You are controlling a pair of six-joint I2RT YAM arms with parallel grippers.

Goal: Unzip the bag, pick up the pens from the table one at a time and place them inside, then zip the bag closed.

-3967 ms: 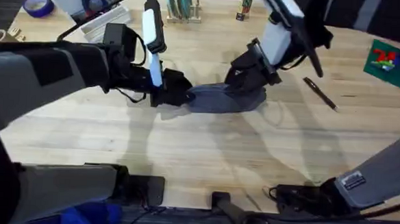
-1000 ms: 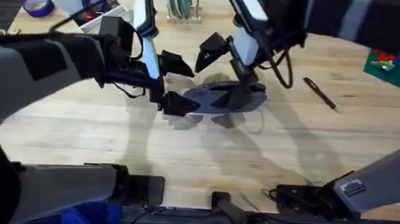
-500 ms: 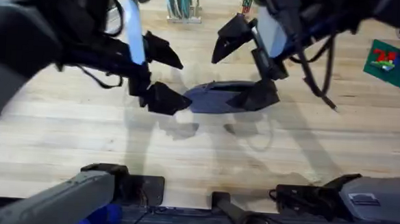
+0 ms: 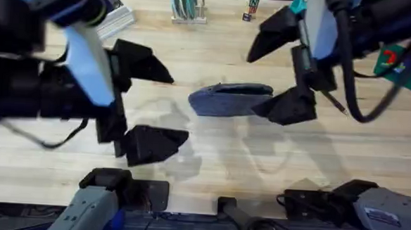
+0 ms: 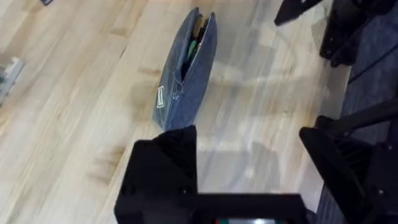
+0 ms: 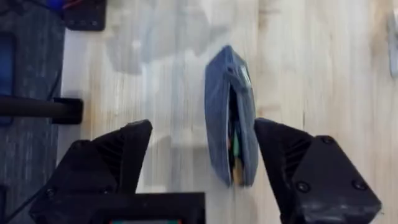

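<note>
Both arms have risen clear of the bag [image 4: 229, 100], left gripper [image 4: 146, 101] now at its eight o'clock, right gripper [image 4: 282, 70] at two; both gape wide, empty; the unzipped bag lies mid-table [image 4: 210, 154]; next, fetching a pen.

We wear black angular fingers [image 4: 148, 63] on grey-and-white arm links, black cables looping beside our right gripper [image 4: 282, 66].

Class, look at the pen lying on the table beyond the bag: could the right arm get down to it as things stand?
Probably yes. The right claw is open and empty above the bag, and the pen lies on bare table beside it, partly hidden by the arm's cable.
</note>
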